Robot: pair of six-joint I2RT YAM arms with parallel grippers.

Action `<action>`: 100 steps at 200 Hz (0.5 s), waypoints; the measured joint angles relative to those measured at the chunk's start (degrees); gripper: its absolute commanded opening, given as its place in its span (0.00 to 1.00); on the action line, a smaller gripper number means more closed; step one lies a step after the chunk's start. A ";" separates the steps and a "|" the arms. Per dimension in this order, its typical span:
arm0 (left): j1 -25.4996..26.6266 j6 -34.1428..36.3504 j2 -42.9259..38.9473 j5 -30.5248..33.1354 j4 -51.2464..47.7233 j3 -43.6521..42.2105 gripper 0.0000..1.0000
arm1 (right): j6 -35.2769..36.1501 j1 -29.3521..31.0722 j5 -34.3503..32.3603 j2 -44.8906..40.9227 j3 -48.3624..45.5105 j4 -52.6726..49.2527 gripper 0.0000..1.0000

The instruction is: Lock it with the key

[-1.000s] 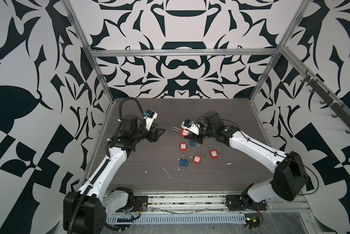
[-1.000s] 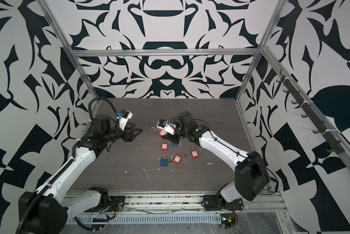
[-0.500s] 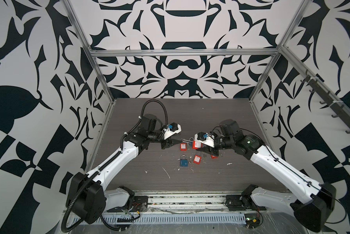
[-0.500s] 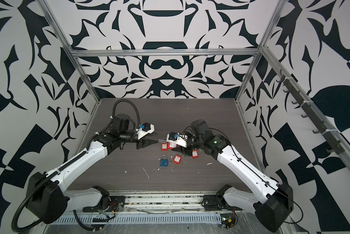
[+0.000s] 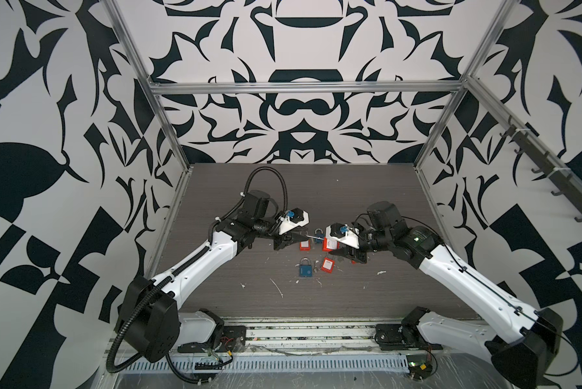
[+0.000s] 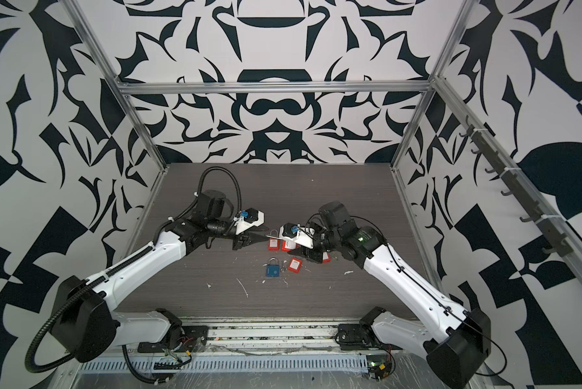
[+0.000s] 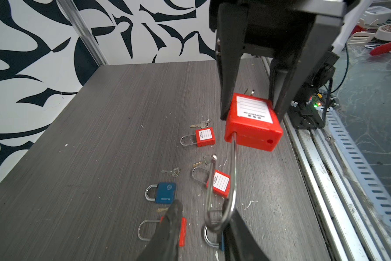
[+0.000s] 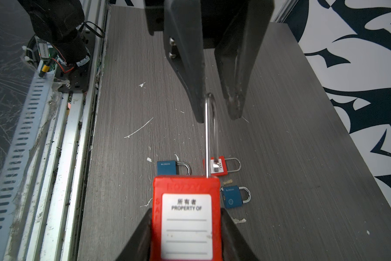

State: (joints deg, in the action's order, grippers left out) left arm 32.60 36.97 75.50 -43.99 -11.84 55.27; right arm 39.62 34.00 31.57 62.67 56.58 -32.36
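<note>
My right gripper (image 8: 186, 212) is shut on the body of a red padlock (image 8: 186, 223) with a white label, held well above the table. Its long steel shackle (image 7: 232, 180) is sprung open, one leg out of the body, and points at my left gripper (image 7: 201, 208). That gripper's jaws are open and straddle the shackle's bend, which rests against one finger (image 7: 237, 226) with a gap to the other. A small metal piece, seemingly the key (image 7: 250, 92), sticks out of the body's far end. In both top views the grippers (image 5: 301, 238) (image 6: 293, 244) meet at the table's middle.
On the table below lie a blue padlock (image 5: 305, 270), red padlocks (image 5: 328, 264) (image 7: 204, 136) and loose keys (image 7: 200, 124) (image 8: 239, 221). The metal rail (image 7: 314, 169) runs along the table's front edge. Patterned walls enclose the other sides.
Both arms have swung to the right and toward the table's front. The right one brought the red padlock along. The left gripper's jaws have narrowed and now stand round the shackle.
</note>
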 measured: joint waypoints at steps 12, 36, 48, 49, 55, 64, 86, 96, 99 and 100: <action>0.11 -0.11 0.00 -0.22 -0.02 0.00 0.42 | 0.13 0.00 -0.13 0.00 0.00 0.00 0.07; 0.22 0.15 0.00 -0.46 0.00 0.00 0.38 | 0.37 0.00 -0.50 0.00 0.00 0.07 0.07; 0.22 -0.04 0.00 -0.50 -0.11 0.00 0.30 | 0.48 0.00 -0.61 0.00 0.00 0.09 0.07; 0.22 0.11 0.00 -0.50 -0.11 0.00 0.30 | 0.48 0.00 -0.63 0.00 0.00 0.09 0.07; 0.22 -0.02 0.00 -0.61 -0.17 0.00 0.25 | 0.50 0.00 -0.72 0.00 0.00 0.11 0.07; 0.22 0.48 0.00 -0.85 -0.15 0.00 0.21 | 0.50 0.00 -0.76 0.00 0.00 0.17 0.07; 0.44 0.20 0.00 -1.55 -0.39 0.00 0.10 | 0.59 0.00 -1.11 0.04 0.00 0.26 0.07; 0.61 -0.02 0.00 -1.99 -0.46 0.00 0.03 | 0.66 0.00 -1.51 0.07 0.00 0.24 0.08; 0.66 0.24 0.00 -2.14 -0.44 0.00 0.01 | 0.68 0.00 -1.62 0.07 0.00 0.26 0.09; 0.70 -0.17 0.00 -2.14 -0.46 0.00 0.01 | 0.70 0.00 -1.64 0.07 0.00 0.24 0.10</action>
State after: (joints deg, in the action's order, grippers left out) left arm 33.30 36.80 75.50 -46.13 -12.29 55.27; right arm 40.32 34.00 29.93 62.74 56.58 -32.12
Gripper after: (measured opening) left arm 0.073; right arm 0.424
